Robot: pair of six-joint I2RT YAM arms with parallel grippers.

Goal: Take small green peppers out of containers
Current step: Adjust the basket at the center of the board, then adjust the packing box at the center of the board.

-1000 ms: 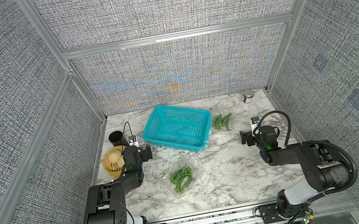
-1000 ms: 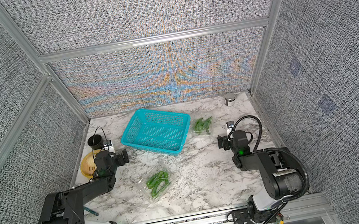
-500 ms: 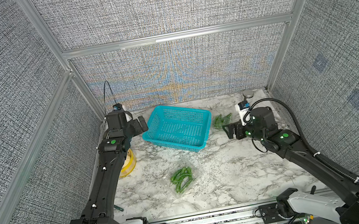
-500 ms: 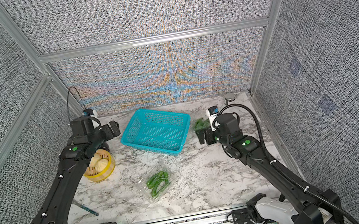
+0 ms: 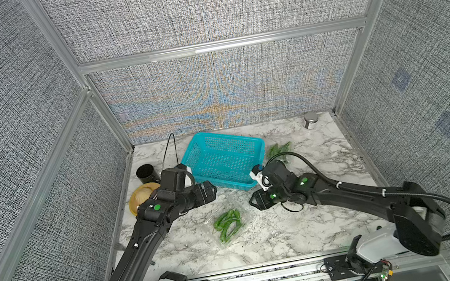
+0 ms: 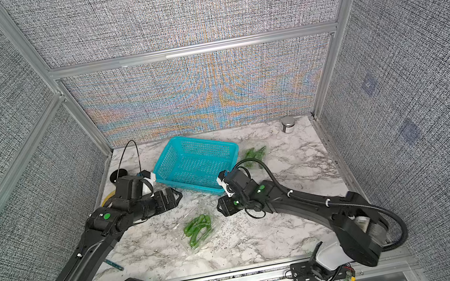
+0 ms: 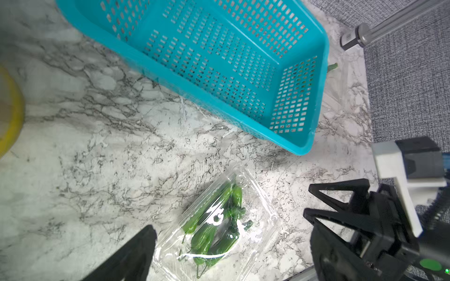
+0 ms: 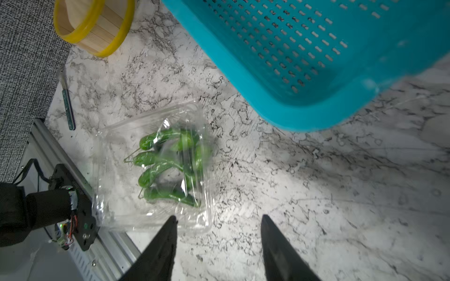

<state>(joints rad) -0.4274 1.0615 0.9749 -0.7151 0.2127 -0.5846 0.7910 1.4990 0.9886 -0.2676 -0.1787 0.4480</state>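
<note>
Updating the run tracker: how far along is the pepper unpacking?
Done: nothing; the teal basket is empty. In hand: nothing; left end effector and right end effector hover open beside the near container. To do: its peppers and those in the far container are all inside.

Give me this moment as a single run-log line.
left end effector: open, empty | right end effector: open, empty | clear clamshell container: near both, green peppers inside | teal basket: holds no peppers
</note>
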